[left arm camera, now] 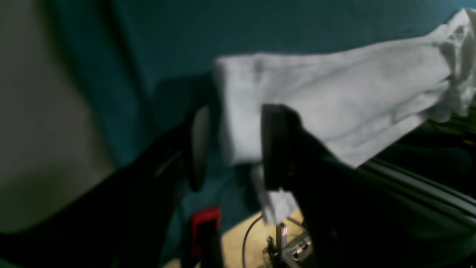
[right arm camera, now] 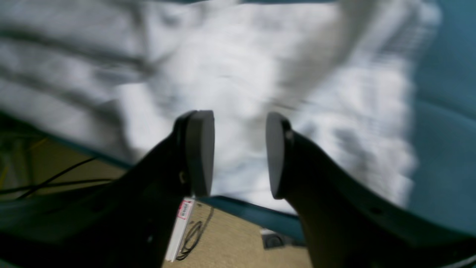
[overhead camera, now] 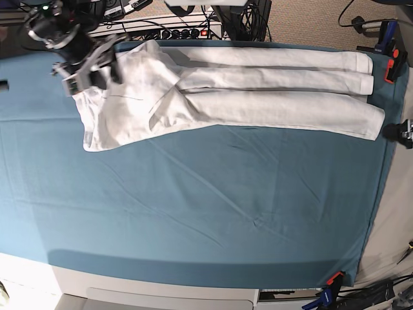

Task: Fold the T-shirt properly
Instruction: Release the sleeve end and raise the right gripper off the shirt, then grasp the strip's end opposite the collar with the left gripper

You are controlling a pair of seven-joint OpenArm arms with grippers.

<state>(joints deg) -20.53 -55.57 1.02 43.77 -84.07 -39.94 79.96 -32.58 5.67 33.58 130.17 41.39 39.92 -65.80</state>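
The white T-shirt [overhead camera: 258, 90] lies folded into a long strip along the far edge of the teal cloth [overhead camera: 206, 206], bunched wider at its left end [overhead camera: 122, 110]. My right gripper [overhead camera: 90, 72] hovers over that left end. In the right wrist view it is open [right arm camera: 238, 154], with blurred white shirt [right arm camera: 260, 74] beneath it. My left gripper [overhead camera: 401, 132] shows only partly at the right edge, beside the shirt's right end. In the left wrist view it is open [left arm camera: 236, 149], and the shirt's end [left arm camera: 334, 96] shows between and behind the fingers.
Red clamps hold the teal cloth at the far right [overhead camera: 390, 64] and front right [overhead camera: 332, 279]. Cables and a power strip [overhead camera: 181, 29] lie behind the table's far edge. The wrist views show floor below the table edge [right arm camera: 230, 238].
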